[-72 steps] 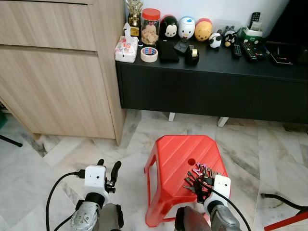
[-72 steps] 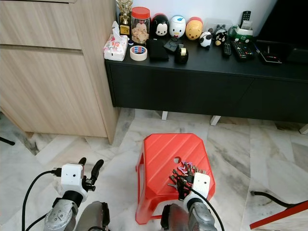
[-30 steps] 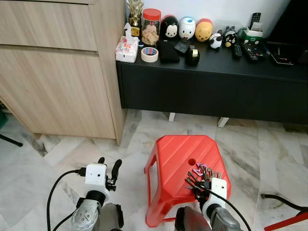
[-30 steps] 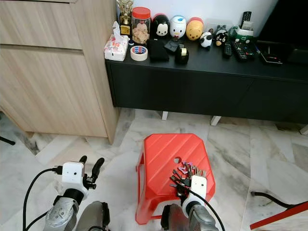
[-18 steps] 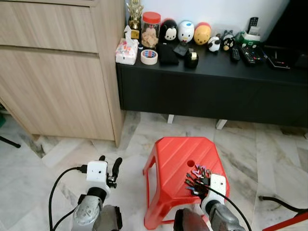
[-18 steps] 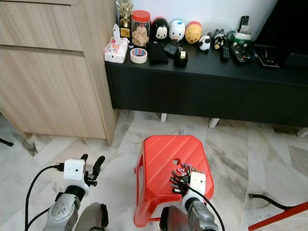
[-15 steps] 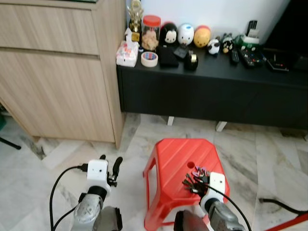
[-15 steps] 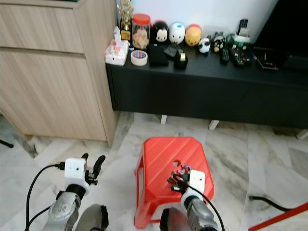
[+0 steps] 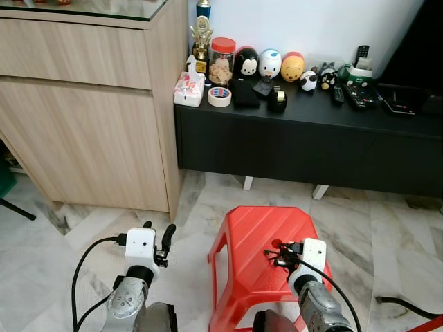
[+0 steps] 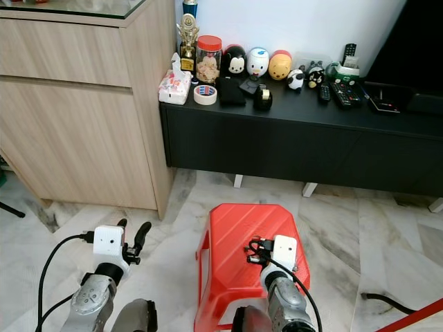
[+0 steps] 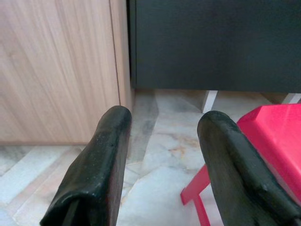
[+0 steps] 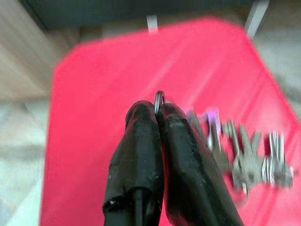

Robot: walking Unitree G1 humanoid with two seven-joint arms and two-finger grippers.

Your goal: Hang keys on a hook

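Over the red stool (image 9: 250,238), the right gripper (image 12: 157,111) pinches the ring of the keys (image 12: 244,157) tight; the keys dangle just above the stool's top; down by the marble floor (image 9: 90,228), the left gripper (image 11: 162,136) hangs with its fingers spread wide.

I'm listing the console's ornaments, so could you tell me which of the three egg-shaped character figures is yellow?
The yellow figure stands rightmost of the three; the black one stands leftmost, beside the red-lidded jar, and the white-and-blue one between them.
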